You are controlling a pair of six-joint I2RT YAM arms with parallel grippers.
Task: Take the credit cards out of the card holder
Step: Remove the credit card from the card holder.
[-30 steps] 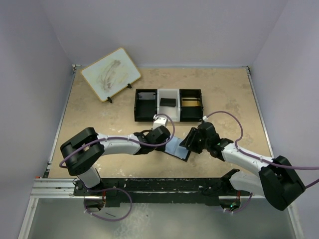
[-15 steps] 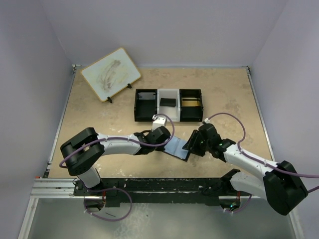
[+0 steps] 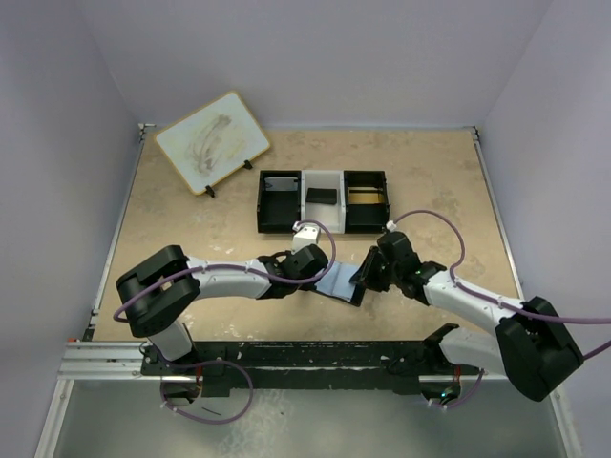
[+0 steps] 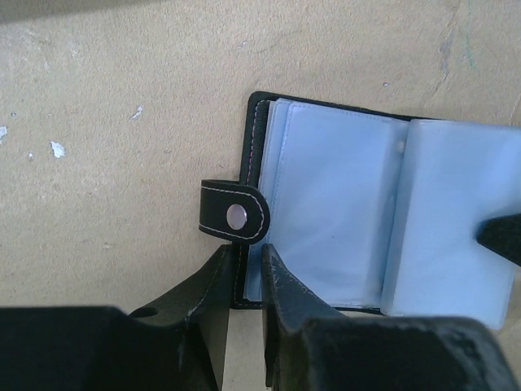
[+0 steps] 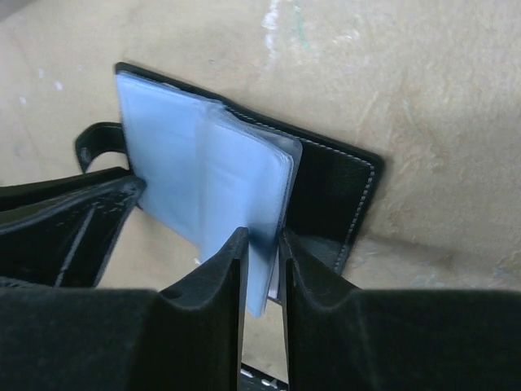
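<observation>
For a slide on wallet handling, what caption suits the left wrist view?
Left gripper pinches the black cover edge of the open card holder, beside its snap tab.

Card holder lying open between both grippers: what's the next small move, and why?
Probably tighten the right gripper on the pale blue leaves it straddles and ease them away from the left gripper, which straddles the black cover edge by the snap tab and could anchor the card holder.
</observation>
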